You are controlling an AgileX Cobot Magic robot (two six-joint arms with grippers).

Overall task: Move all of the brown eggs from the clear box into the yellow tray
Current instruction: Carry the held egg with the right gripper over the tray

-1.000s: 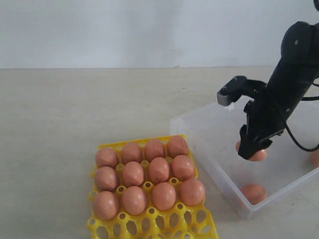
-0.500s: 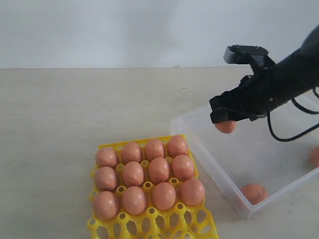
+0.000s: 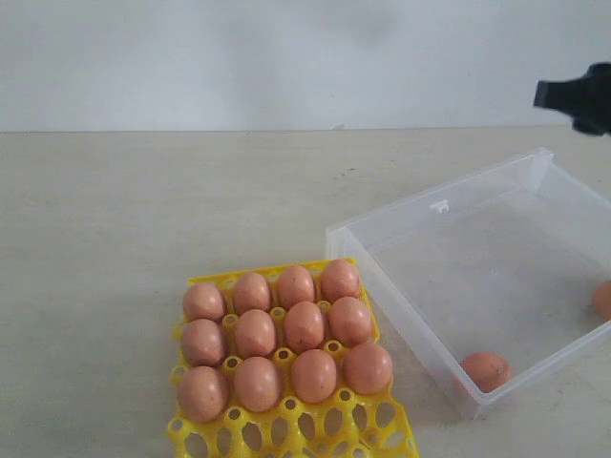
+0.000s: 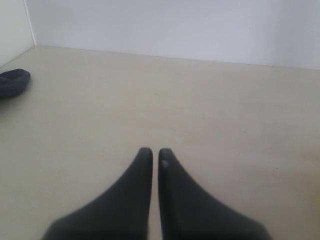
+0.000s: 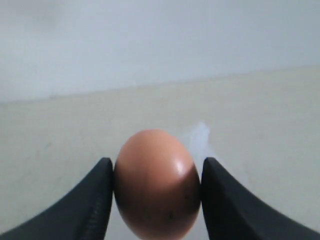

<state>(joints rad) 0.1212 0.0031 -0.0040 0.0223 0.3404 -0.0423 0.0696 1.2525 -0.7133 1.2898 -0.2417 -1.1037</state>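
Observation:
The yellow tray [image 3: 212, 434] lies at the front centre, and several brown eggs [image 3: 304, 325] fill its three back rows. To its right the clear box [image 3: 382, 286] holds one brown egg [image 3: 487, 370] in its near corner and another [image 3: 603, 298] at the picture's right edge. My right gripper [image 5: 157, 165] is shut on a brown egg [image 5: 156, 185], held in the air between both fingers. Only a black part of the right arm [image 3: 580, 97] shows in the exterior view, high above the box. My left gripper [image 4: 155, 152] is shut and empty over bare table.
The tray's front row of sockets [image 3: 286, 431] holds nothing. A dark rounded object [image 4: 12, 82] lies on the table off to one side in the left wrist view. A white wall [image 3: 286, 57] closes the back of the table.
The right gripper has lifted a brown egg out of the clear box, then swung up and to the right until it is almost out of the exterior view. The left gripper's earlier state is not shown.

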